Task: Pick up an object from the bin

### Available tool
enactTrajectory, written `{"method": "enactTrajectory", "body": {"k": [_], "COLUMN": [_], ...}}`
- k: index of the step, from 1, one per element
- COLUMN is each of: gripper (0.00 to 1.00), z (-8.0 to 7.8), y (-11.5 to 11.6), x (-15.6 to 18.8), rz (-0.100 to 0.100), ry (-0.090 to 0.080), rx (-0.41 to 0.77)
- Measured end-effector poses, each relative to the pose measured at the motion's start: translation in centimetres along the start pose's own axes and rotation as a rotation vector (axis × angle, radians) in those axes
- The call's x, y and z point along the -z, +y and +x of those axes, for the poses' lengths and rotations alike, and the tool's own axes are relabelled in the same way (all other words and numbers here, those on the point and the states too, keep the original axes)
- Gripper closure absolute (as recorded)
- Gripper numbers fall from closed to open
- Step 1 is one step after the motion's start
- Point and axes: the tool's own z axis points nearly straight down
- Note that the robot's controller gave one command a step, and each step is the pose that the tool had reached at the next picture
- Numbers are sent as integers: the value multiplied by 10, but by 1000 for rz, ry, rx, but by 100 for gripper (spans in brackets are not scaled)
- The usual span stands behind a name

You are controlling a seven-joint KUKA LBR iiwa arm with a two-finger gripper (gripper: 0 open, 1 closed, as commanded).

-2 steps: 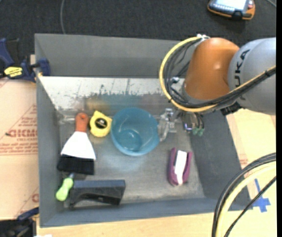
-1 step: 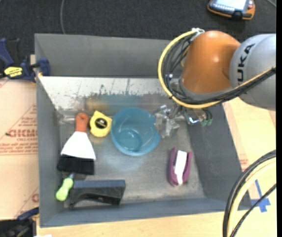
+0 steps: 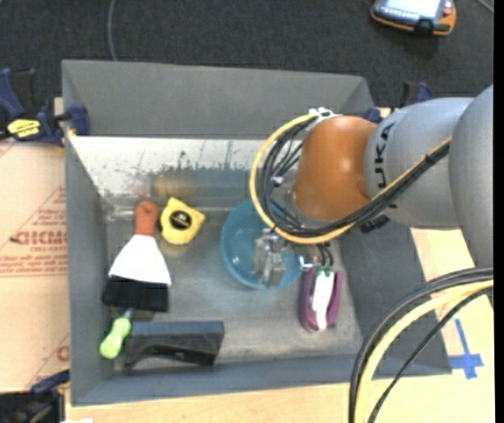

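Bin [image 3: 217, 104]: one, grey metal.
Bowl [image 3: 237, 241]: one, clear blue, mid-floor.
Tape measure [image 3: 180, 221]: one, yellow with a black centre, left of the bowl.
Brush [image 3: 142, 267]: one, with orange handle, white body and black bristles.
Green-handled tool [image 3: 115, 336]: one, front left corner; kind of tool not clear.
Black block [image 3: 177, 342]: one, long, lying along the front wall; kind not clear.
Purple-and-white thing [image 3: 320, 300]: one, just right of the bowl; kind not clear.
Loose things in all: six, one of each kind, no pairs.
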Motion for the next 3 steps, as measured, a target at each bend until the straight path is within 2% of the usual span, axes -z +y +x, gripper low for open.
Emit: {"method": "enactTrajectory", "body": {"k": [1, 2, 3], "gripper": [100, 100, 100], "z": [-11, -13, -18], "y": [-2, -37, -36], "x": [-1, -22, -4], "rz": [2, -1, 0], "ry": [-1, 0, -11], "rx": [57, 216, -315]}}
